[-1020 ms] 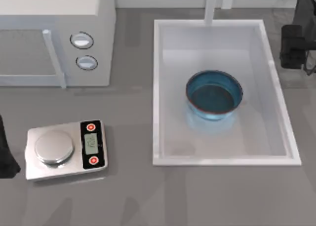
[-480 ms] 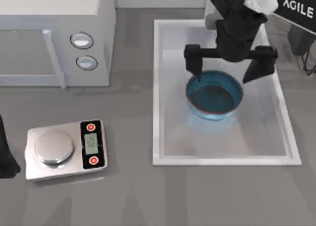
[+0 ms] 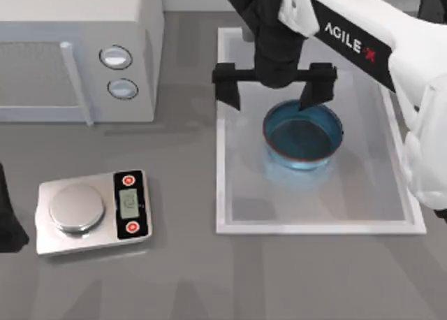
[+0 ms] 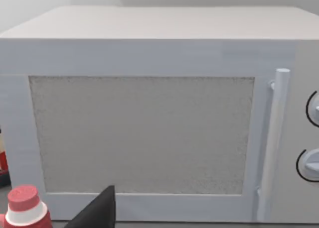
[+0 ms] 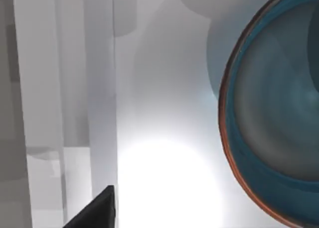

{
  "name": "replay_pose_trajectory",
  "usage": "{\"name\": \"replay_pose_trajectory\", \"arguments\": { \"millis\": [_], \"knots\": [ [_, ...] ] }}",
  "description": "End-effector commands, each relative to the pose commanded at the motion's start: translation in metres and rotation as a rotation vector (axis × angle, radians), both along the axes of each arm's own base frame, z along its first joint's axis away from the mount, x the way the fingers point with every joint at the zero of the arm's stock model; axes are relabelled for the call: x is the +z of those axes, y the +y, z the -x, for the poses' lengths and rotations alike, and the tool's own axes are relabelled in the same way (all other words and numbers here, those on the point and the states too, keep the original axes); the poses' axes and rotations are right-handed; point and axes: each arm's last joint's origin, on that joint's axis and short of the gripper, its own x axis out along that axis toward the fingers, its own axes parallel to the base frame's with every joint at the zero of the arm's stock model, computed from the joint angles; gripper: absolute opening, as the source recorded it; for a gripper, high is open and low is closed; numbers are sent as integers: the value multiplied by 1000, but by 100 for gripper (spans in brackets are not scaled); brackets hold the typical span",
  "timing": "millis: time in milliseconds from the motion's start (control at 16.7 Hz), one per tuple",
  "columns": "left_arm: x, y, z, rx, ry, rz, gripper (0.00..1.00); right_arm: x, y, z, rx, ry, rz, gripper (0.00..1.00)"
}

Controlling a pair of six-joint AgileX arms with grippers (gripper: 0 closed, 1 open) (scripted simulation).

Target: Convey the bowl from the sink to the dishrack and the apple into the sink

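Two arms: right gripper [image 3: 274, 88] hangs over the far part of the sink [image 3: 222, 131]; the left arm is parked at the table's left edge, beside the scale [image 3: 92, 212], and whether its fingers are spread or closed I cannot tell.
Right gripper state: fingers spread wide, holding nothing; one fingertip [image 3: 311, 96] sits over the bowl's far rim, the other over the sink's left wall.
One bowl: the blue bowl [image 3: 303, 134] rests upright inside the sink, near its middle; its rim and teal inside also show in the right wrist view [image 5: 271, 118].
One sink: white basin to the right of the microwave [image 3: 77, 51], with the faucet [image 3: 298, 9] at its far edge.
One microwave: two dials; its door and handle face the left wrist camera [image 4: 144, 133].
One scale: silver plate, two red buttons, left of the sink.
Step in hand: I judge this to be the approach to grasp the bowl; nothing is gripped yet.
Next move: likely shift toward the bowl so the fingers straddle one wall of it, lower, then close.
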Motion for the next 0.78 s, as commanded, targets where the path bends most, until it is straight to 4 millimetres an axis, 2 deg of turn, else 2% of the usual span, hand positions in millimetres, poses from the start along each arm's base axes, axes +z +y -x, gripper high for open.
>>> {"name": "replay_pose_trajectory", "arguments": {
  "millis": [420, 540, 780],
  "knots": [
    [0, 0, 0, 0, 0, 0, 100, -1, 0, -2, -3, -8, 0, 100],
    [0, 0, 0, 0, 0, 0, 100, -20, 2, -6, 0, -6, 2, 100],
    [0, 0, 0, 0, 0, 0, 100, -82, 3, -19, -1, -12, -1, 100]
  ]
}}
